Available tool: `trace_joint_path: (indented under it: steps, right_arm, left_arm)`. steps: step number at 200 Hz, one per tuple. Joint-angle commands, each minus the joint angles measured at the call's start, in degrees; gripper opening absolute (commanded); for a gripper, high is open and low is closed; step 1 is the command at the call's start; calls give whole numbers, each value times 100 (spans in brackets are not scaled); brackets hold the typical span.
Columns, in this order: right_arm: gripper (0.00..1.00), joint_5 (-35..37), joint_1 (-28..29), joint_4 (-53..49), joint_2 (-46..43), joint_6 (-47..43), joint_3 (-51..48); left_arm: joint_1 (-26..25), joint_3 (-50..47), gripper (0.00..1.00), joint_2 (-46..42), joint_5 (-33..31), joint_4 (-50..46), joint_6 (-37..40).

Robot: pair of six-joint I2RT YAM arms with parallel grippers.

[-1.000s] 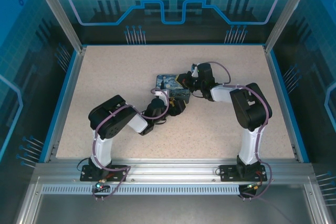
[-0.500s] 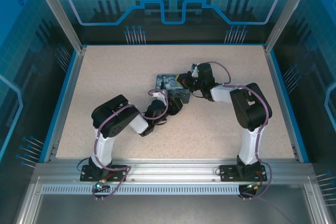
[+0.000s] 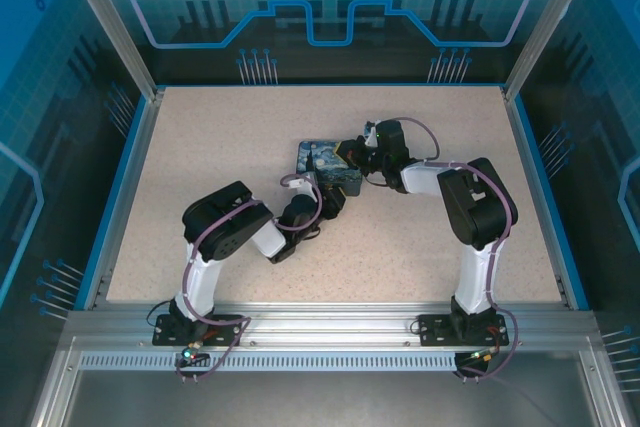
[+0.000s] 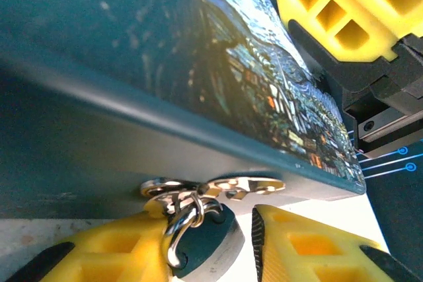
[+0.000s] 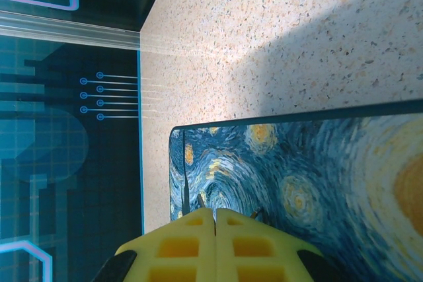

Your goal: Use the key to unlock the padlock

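- Left pincer (image 3: 334,201), seen on my overhead feed, sat at the near side of the swirl-painted box (image 3: 318,160) in the middle of the speckled surface (image 3: 200,147). Its yellow fingers (image 4: 99,255) stood apart, released.
- The padlock (image 4: 206,246) hung from the silver hasp (image 4: 225,186) under the box's lid edge. It sat between those two fingers, close against the left one, with a thin gap to the right one.
- Right pincer (image 5: 215,219) hovered over the painted lid at the box's far right corner, its fingers pressed flat together, clenched. Whether the key lay between them I could not tell.
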Motion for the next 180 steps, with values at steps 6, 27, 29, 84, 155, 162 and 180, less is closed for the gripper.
trace_joint_path:
  steps: [6, 27, 29, 84, 155, 162, 180]
  right_arm:
    - [0, -29, 43, -586, 251, 16, -168]
    - [0, -28, 43, -588, 250, 23, -174]
    - [0, -34, 39, -588, 250, 20, -175]
    - [0, -25, 42, -584, 274, 24, -191]
    - [0, -52, 36, -530, 278, 51, -191]
    - [0, -67, 30, -528, 271, 51, -168]
    - [0, -118, -24, -527, 173, 51, -107]
  left_arm:
    - [-57, -11, 33, 248, -555, -782, -162]
    - [-71, -10, 30, 271, -665, -816, -189]
    - [-67, -10, 29, 277, -672, -819, -184]
    - [-69, 60, 25, 374, -692, -771, -202]
    - [-65, -13, 12, 389, -651, -647, -187]
    - [-68, -42, 9, 357, -631, -618, -195]
    - [-65, -151, 0, 202, -556, -584, -235]
